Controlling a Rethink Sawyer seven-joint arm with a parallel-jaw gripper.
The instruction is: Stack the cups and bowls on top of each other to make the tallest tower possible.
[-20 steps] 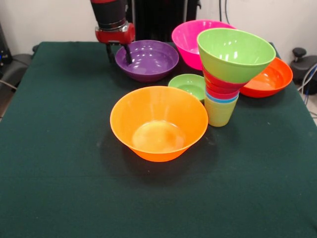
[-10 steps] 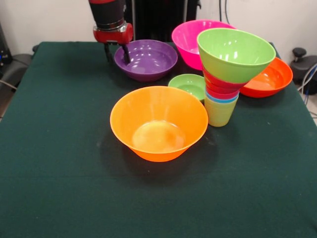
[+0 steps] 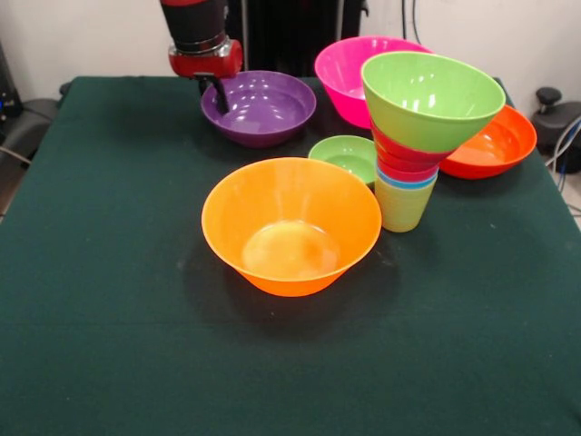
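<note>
1. At the worktop's (image 3: 109,345) far side, the gripper (image 3: 214,91) pinched the purple bowl's (image 3: 263,109) rim, one finger inside.
2. Near the middle sat the orange bowl (image 3: 290,227), with the small green bowl (image 3: 345,156) just behind it.
3. To the right stood the tower (image 3: 413,145), lime bowl on top; pink (image 3: 349,68) and red-orange (image 3: 495,145) bowls lay behind.
</note>
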